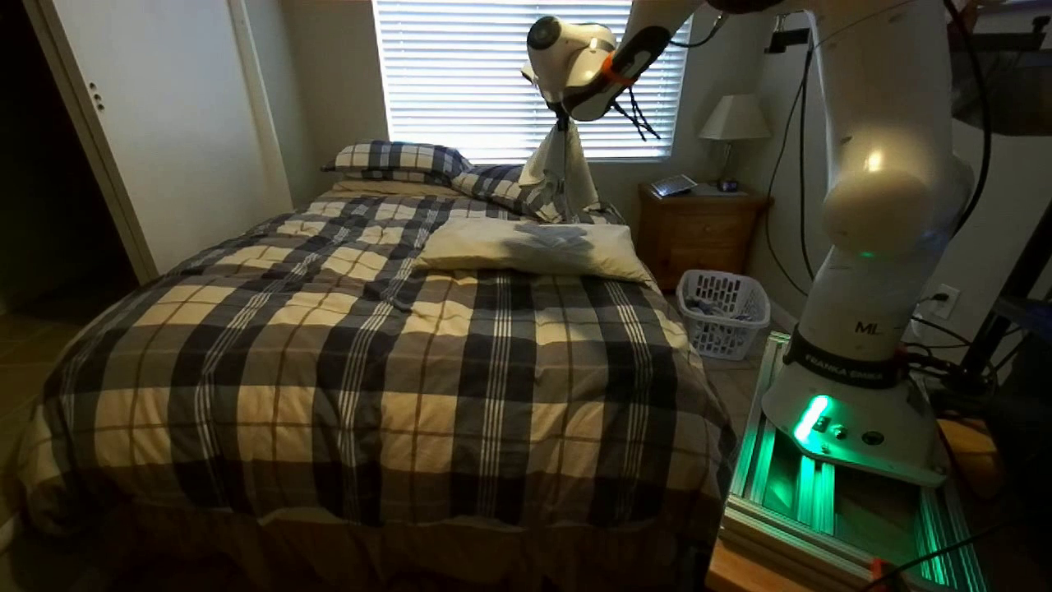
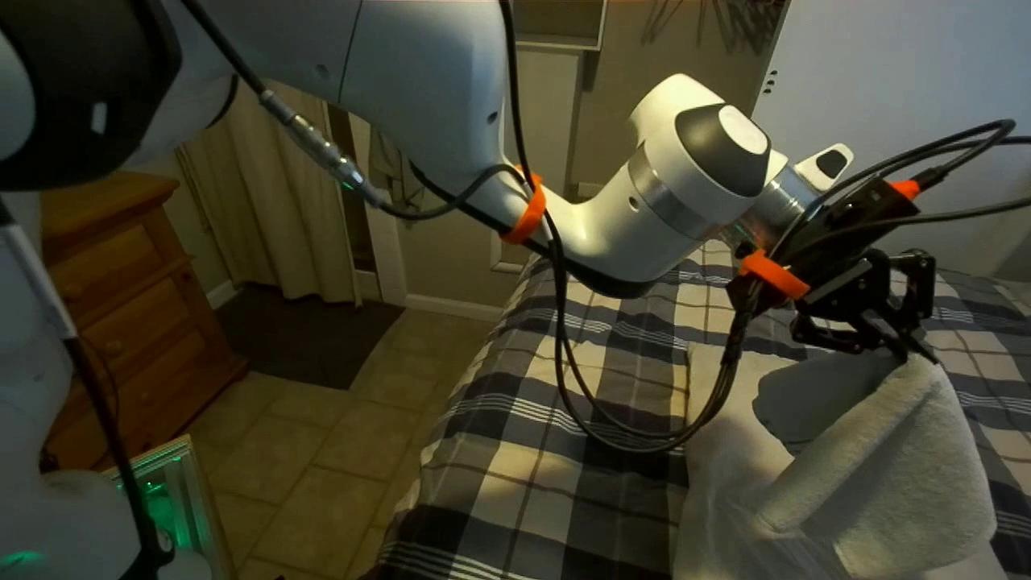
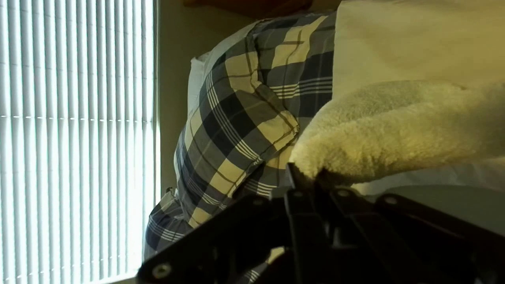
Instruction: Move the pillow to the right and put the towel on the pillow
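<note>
Towel in jaws over cream pillow.

Arm is cased in rounded white; black base collar is lettered FRANKA EMIKA. Black cables are bound with orange straps. The black gripper is studded with pale screw heads.

Free air lies over the bed's foot; beneath the gripper the towel hangs in the way, and cables loop below the arm.
</note>
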